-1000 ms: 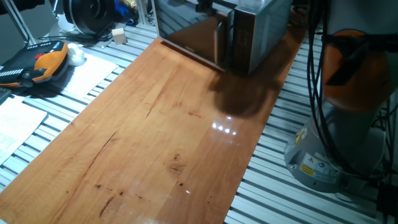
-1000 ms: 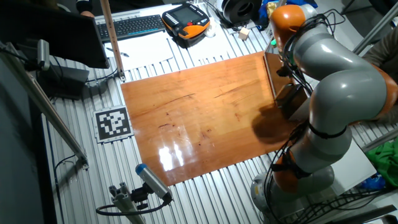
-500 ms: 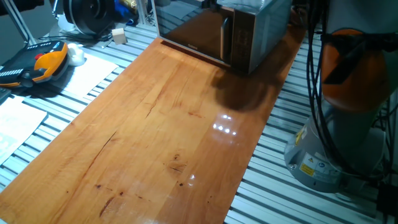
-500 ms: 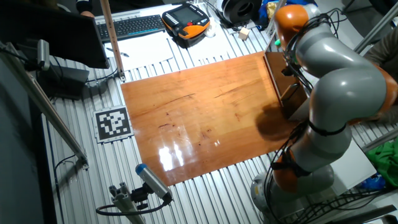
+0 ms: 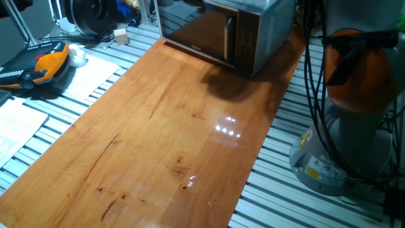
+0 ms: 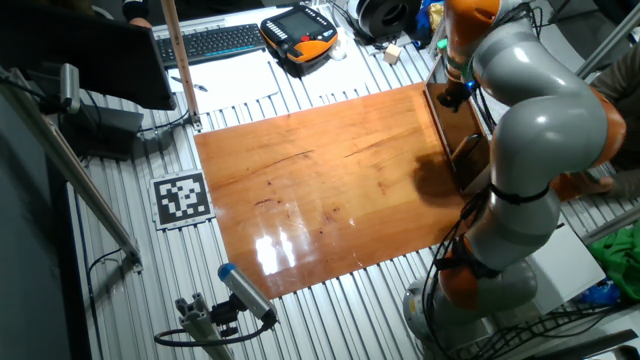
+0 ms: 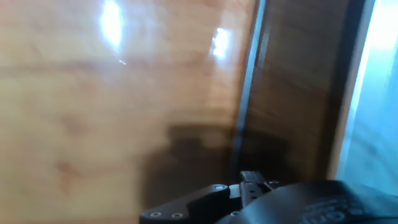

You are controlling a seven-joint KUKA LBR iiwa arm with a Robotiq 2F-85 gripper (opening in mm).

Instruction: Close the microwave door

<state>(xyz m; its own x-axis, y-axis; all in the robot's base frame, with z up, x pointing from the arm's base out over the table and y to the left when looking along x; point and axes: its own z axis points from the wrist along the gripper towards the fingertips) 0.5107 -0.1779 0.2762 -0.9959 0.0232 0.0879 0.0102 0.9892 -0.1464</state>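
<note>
The microwave door (image 5: 196, 28) is a dark glossy panel that reflects the wood. It lies flush against the silver casing (image 5: 269, 28), with its vertical handle (image 5: 229, 35) by the casing's corner. In the other fixed view the door (image 6: 452, 135) is a thin reflective strip at the table's right edge, partly behind my arm. In the hand view the door (image 7: 292, 93) fills the right side, blurred. The dark body of my gripper (image 7: 249, 193) shows at the bottom of the hand view. Its closed fingers are visible, and it is a little in front of the door.
The microwave stands at the far end of the wooden table (image 5: 158, 139). My arm's base (image 5: 342, 145) with cables stands off the table's right edge. An orange teach pendant (image 5: 38, 66), papers, a keyboard (image 6: 215, 40) and a marker tag (image 6: 182, 198) lie beside the table.
The door swung from ajar to flush with the casing. My arm then moved a little at about the same height, and its shadow on the table shrank.
</note>
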